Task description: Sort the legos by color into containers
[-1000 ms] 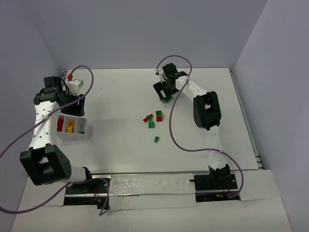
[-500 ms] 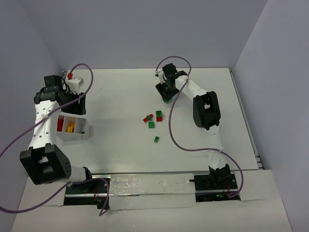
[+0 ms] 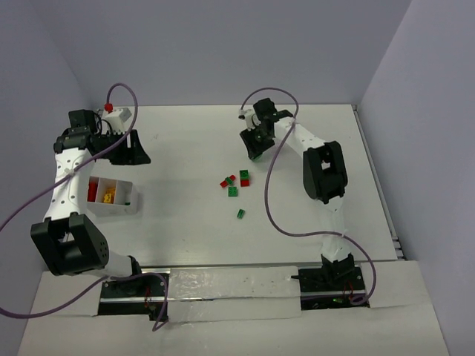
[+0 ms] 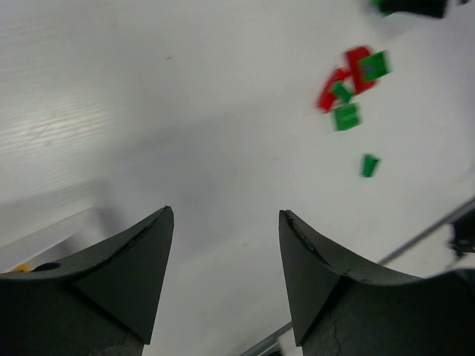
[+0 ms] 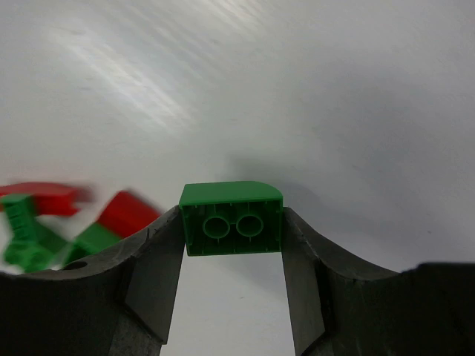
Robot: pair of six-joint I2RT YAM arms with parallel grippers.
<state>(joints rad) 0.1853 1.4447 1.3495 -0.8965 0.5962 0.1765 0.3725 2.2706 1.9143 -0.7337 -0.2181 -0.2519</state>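
Green brick (image 5: 231,219) sits clamped between the right gripper's (image 5: 232,248) fingers, beyond the loose legos (image 3: 236,183). Left gripper (image 4: 225,222) hangs empty, fingers apart, near the divided container (image 3: 128,205). A fast swing across could twist the brick free.

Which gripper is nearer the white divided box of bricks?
Left. The left gripper hovers just beyond the white divided box; the right gripper, across the table, grips a green brick.
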